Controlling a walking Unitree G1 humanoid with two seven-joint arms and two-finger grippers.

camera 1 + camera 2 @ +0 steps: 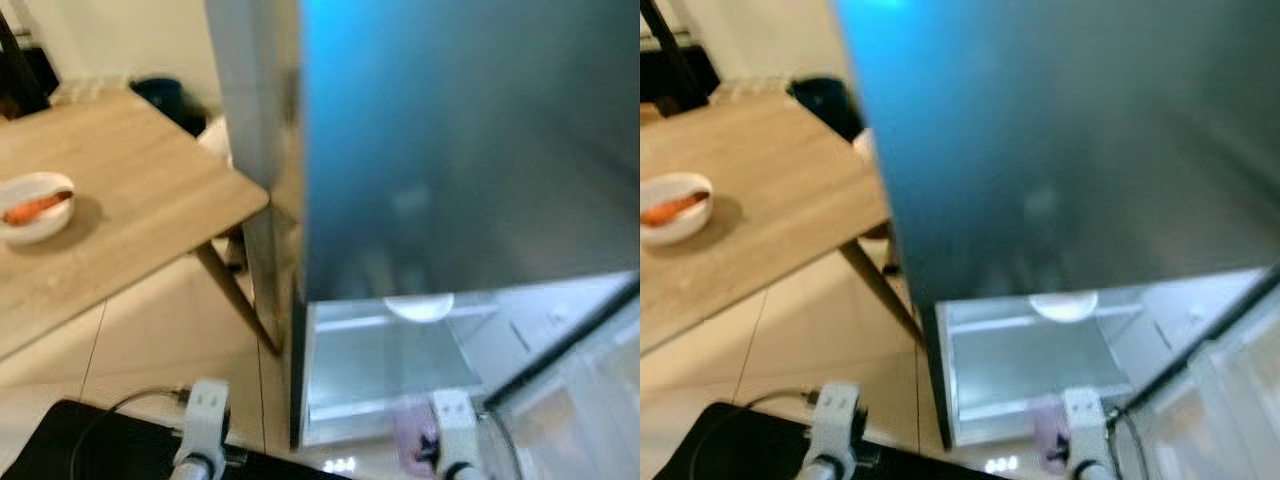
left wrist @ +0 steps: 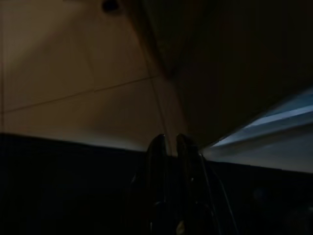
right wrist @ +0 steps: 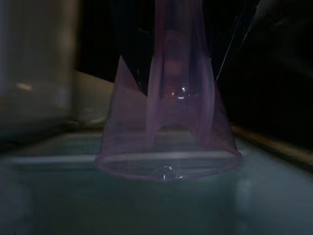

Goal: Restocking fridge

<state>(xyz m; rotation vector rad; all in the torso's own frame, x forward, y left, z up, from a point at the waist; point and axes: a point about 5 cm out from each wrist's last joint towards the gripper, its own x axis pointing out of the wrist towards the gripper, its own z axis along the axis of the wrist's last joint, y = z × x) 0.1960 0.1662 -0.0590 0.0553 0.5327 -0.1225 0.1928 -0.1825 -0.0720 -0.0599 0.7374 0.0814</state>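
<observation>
Fridge [image 1: 450, 150] drawer, low in the frame, waits; the right gripper [image 3: 171, 93] pinching the thin purple cup [image 3: 168, 142] could let it slip.

Left gripper [image 2: 170, 142] seen with black fingers [image 2: 157, 147] pressed together, over tiled floor [image 2: 73, 73]; dark fridge [image 2: 244, 58] at 2 o'clock.

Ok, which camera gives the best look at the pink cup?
The right wrist view: the pink cup is large and centred there, translucent, in front of the fridge interior. In both eye views it is just a small blurred pink patch by the right gripper, low in the picture. The left wrist view looks at floor.
</observation>
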